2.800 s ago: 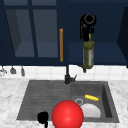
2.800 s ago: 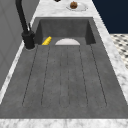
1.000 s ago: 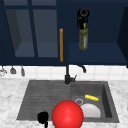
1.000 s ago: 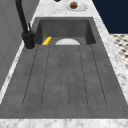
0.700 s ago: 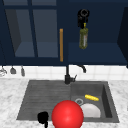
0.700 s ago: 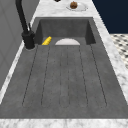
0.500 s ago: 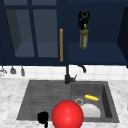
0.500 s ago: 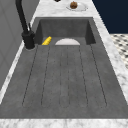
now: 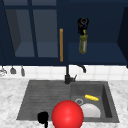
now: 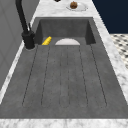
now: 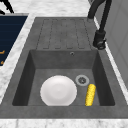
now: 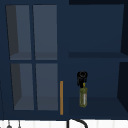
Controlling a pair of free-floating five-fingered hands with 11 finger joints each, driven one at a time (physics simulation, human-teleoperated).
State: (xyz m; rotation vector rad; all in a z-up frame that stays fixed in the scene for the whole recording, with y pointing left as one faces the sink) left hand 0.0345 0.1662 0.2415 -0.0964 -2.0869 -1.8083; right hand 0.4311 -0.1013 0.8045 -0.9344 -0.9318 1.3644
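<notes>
Olive-green bottle (image 9: pixel 83 44) hangs upright by its neck from the right hand (image 9: pixel 82 25), fingers closed round the top, above the open cabinet shelf (image 9: pixel 100 53). Left hand (image 9: pixel 43 117) at 7 o'clock of the sink (image 9: pixel 45 96); fingers unreadable.

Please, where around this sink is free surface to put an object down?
The ribbed drainboard left of the faucet is bare. The basin is crowded: a white plate, the drain and a corn cob.
</notes>
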